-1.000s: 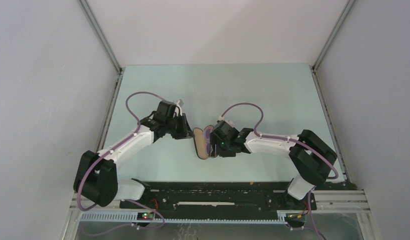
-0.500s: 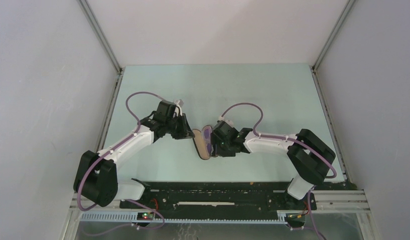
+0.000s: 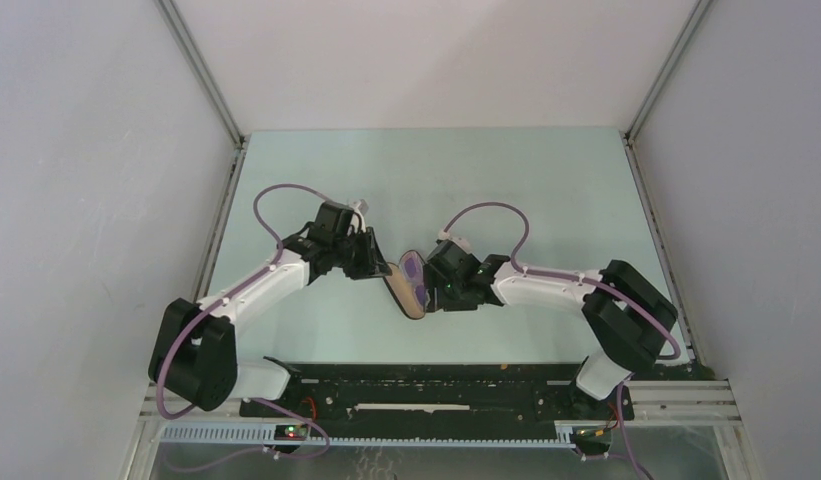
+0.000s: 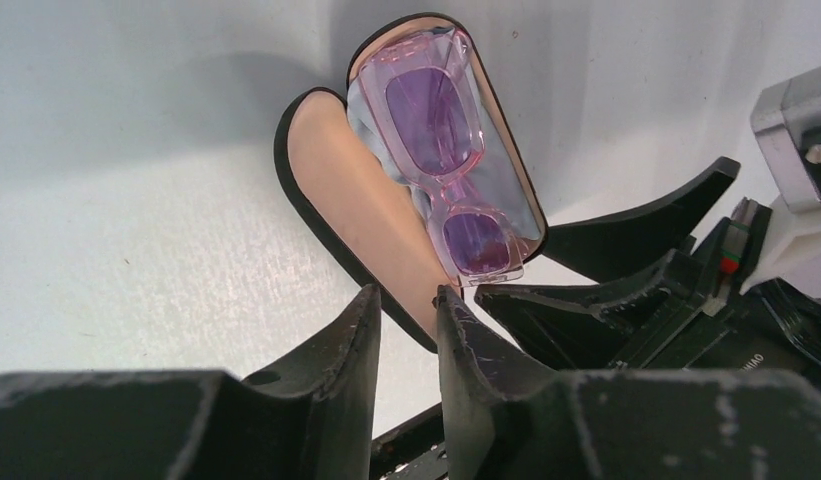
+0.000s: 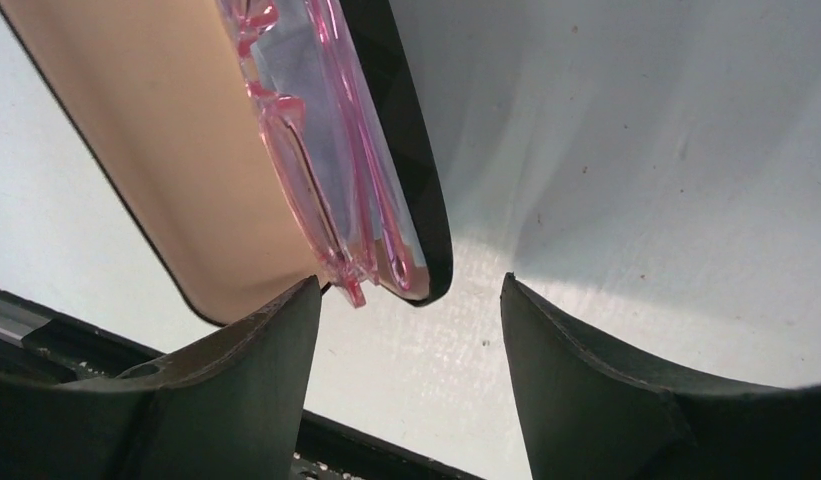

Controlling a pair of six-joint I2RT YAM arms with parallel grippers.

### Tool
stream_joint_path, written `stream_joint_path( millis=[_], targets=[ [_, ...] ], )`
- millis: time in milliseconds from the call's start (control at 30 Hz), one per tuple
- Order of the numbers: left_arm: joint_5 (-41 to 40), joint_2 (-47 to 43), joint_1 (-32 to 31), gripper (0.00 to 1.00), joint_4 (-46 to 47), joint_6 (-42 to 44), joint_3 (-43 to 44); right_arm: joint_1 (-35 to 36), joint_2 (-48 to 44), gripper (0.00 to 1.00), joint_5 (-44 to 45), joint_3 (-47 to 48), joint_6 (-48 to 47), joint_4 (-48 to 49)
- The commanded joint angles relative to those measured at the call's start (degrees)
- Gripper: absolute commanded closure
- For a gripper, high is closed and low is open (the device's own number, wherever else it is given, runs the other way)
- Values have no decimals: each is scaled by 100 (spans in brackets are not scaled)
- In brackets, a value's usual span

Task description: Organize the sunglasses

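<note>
Top external view: mid-counter [image 3: 546,200], toward the near edge, the left gripper [image 3: 379,267] hovers slightly open above the case [image 3: 403,292], holding nothing. The case is an oblong black shell with a smooth tan lining, and it lies open. Sunglasses [image 4: 441,150] rest folded inside on a pale blue cloth [image 4: 506,195]; thin translucent pink frame, violet lenses. Right gripper [image 5: 408,300] is spread wide at the case's end, holding nothing. Judged step: glasses stowed, closing not yet done. Next move calls for folding the lid over without nipping frame or cloth.
</note>
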Motion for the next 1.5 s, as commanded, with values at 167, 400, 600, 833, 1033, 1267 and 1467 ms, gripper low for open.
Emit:
stream_joint_path(
  millis=[167,400,600,833,1033,1267,1467],
  targets=[
    [-51,51,21,68,225,-44,-148,57,-569,25,259,-179,-82,-172],
    [-54,159,21,68,226,-18,-144,75,-432,25,322,-188,-76,-206],
    [-15,250,21,68,254,0,-155,67,-351,25,427,-188,-72,-222],
    [34,338,21,68,279,22,-153,-2,-232,26,460,-188,53,-33],
    [75,387,21,68,283,44,-151,-51,-171,26,566,32,114,-27],
    [107,382,21,68,288,68,-134,-206,-105,26,609,164,213,-15],
    [-7,219,21,68,197,38,-129,-110,-465,25,441,67,-268,-137]
  ],
)
